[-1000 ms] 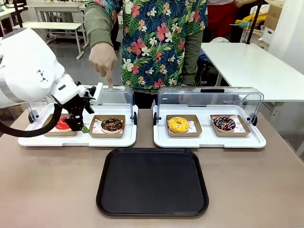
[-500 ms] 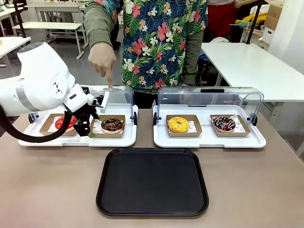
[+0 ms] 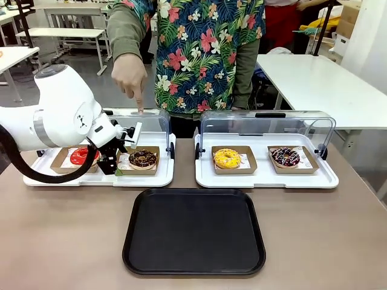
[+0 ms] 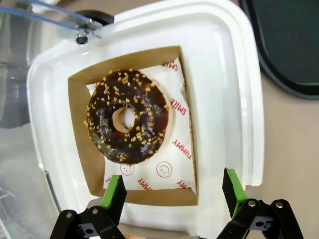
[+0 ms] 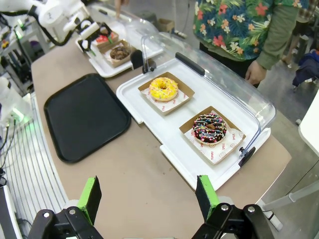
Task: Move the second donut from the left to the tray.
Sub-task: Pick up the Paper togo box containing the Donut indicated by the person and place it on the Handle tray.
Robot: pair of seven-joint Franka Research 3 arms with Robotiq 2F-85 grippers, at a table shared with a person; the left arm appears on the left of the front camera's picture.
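No donut moved yet. Hovering at left with left gripper [image 4: 174, 189] spread wide, empty, close by the second donut from the left [image 4: 128, 116], unlifted in its cardboard holder [image 4: 77, 139]. To do: grasp, carry to the tray [image 3: 193, 231]. Farther right, right gripper [image 5: 148, 194] likewise spread, idle.

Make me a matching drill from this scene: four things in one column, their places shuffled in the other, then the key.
Things
1. crumb-topped chocolate donut
2. red-glazed donut
3. yellow donut
4. black tray

Places
A. on the table, nearer the robot than the donuts
B. leftmost in the row of donuts
C. just ahead of the open left gripper
D. third from the left in the row of donuts

Pairs: 1-C, 2-B, 3-D, 4-A
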